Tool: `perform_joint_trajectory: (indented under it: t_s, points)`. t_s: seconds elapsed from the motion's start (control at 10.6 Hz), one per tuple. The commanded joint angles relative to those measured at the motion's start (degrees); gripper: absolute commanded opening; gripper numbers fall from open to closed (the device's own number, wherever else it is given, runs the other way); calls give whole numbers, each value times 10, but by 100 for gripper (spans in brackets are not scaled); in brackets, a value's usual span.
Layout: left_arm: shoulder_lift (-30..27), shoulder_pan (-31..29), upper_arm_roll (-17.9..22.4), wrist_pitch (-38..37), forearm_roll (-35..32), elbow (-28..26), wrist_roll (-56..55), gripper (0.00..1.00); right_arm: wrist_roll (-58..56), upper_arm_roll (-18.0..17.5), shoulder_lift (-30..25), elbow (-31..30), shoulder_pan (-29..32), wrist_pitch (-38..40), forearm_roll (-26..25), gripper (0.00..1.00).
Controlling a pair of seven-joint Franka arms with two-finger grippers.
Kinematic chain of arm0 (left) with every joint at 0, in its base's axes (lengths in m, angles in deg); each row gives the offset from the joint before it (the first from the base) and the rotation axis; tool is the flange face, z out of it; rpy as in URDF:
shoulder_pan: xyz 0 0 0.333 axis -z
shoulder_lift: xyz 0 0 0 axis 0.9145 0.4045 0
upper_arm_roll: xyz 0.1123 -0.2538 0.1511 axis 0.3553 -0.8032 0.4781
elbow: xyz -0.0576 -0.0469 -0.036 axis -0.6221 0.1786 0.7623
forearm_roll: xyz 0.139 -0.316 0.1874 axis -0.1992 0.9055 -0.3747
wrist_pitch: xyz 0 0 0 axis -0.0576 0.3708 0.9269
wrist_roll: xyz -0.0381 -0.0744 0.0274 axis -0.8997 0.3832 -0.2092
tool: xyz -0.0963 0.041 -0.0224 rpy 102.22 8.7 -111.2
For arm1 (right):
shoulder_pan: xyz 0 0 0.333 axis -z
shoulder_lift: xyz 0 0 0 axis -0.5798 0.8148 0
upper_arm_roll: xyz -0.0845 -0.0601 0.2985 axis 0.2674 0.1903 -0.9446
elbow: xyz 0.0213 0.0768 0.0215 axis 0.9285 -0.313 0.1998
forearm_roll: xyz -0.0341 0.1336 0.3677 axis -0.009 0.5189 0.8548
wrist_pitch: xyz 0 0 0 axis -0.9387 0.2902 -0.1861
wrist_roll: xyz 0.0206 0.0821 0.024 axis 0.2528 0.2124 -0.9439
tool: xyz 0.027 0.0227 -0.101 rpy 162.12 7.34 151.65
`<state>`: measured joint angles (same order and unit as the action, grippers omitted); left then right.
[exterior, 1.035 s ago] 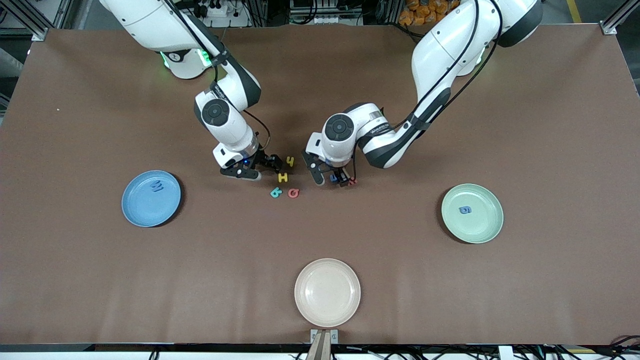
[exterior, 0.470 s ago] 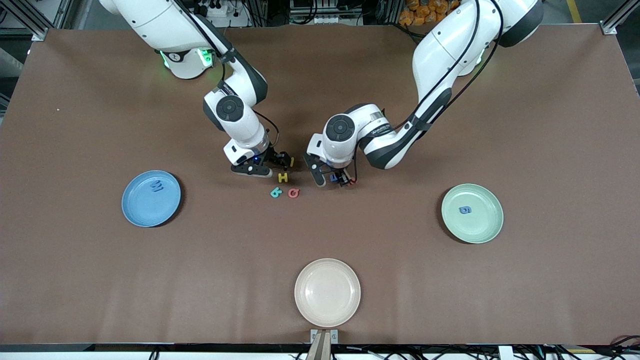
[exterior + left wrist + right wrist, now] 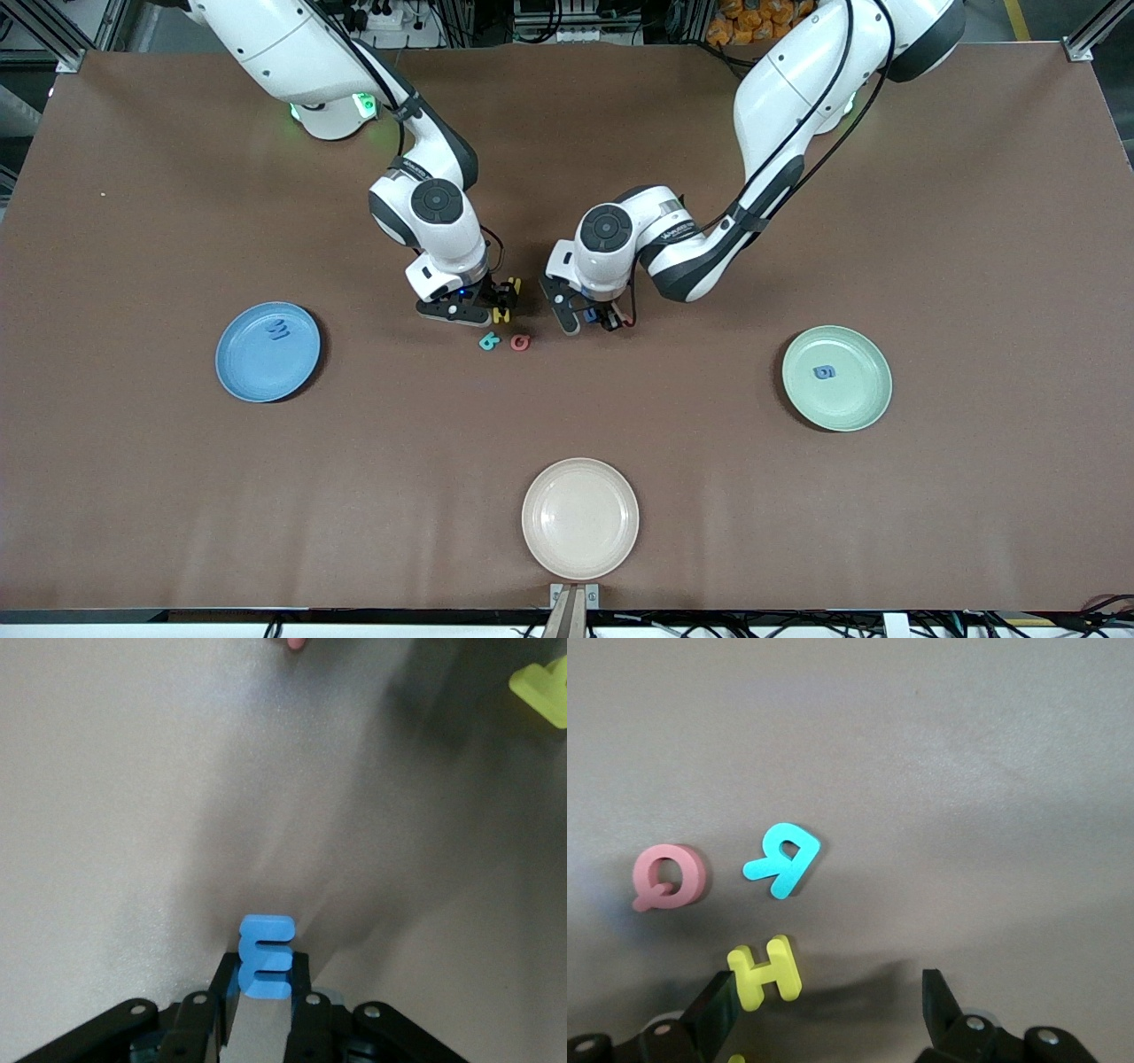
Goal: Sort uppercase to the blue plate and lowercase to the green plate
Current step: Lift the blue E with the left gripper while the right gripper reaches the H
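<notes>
Plates first, nearest the front camera: we see the round cream plate point(image 3: 580, 518) bare, nearer that camera than every letter. Taking the teal foam letter R point(image 3: 489, 341) as our landmark, the round sky-blue plate point(image 3: 267, 352) lies well toward the right arm's end from it and carries a blue foam capital M point(image 3: 277, 330); the round pale mint-green plate point(image 3: 836, 378) lies well toward the left arm's end and carries a blue foam g point(image 3: 824, 372).

Just beside the teal R on the brown tabletop point(image 3: 567, 425) sits the red foam Q point(image 3: 520, 342). Slightly farther than the R lies the yellow foam capital H point(image 3: 765, 972).

What has changed: over the last second the right claw point(image 3: 478, 301) has slid in toward the yellow H and now hangs open over it, one finger almost touching it. We judge a pick of the H for the sky-blue plate is next. The yellow foam lowercase h point(image 3: 513, 285), farther again, crowds that finger.

Toward the left arm's end from the R, the left claw point(image 3: 266, 997) grips the blue foam lowercase m point(image 3: 266, 957), bound for the mint-green plate; the red foam w point(image 3: 625, 322) peeks beside it.
</notes>
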<state>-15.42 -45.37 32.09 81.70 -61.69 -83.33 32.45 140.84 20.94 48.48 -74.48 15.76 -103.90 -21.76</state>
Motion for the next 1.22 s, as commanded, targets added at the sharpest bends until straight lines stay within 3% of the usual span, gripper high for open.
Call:
perform_joint_trajectory:
  t_s: [0.0,0.28,0.47,0.75,1.04,1.13]
  points:
    - [-26,-4,2,-3,-2,-8,-5,0,23,1,19,17,-4,-8,-13,92]
    - [-74,-27,-3,-49,3,-6,-2,0,23,1,26,18,-5,-28,0,90]
    - [-122,-48,-3,-98,52,-3,2,0,21,1,28,25,-5,-26,-3,88]
    - [-175,-124,-5,-148,102,-1,19,0,21,1,35,34,-14,-21,-3,84]
    - [-196,-221,-6,-192,133,10,42,0,18,1,49,46,-18,-21,-22,83]
    - [-198,-253,-7,-202,140,11,43,0,18,1,50,46,-18,-21,-28,79]
